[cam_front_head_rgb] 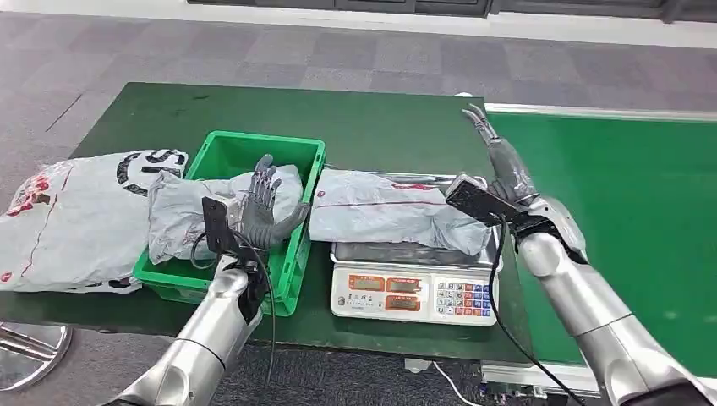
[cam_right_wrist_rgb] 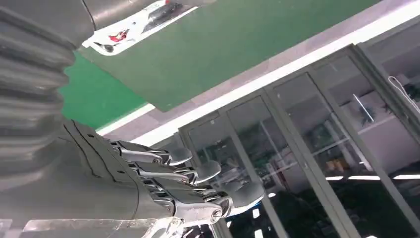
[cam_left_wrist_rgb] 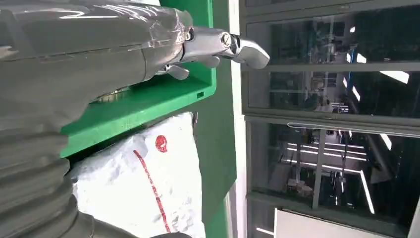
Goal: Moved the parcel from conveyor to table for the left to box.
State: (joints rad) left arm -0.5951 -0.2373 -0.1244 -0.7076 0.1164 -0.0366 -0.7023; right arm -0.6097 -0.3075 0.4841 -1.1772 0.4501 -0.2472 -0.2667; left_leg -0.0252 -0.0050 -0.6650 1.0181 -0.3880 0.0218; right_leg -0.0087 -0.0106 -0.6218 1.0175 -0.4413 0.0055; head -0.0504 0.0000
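Three soft mailer bags — one grey parcel under the left hand, one grey parcel on the scale just beside the right hand, one large white bag beyond the left hand's outer side. One green crate, one weighing scale, one green table — one conveyor.

parcels grey, red marks | box bright green | table dark green | scale white, orange displays | big bag white, black-red print
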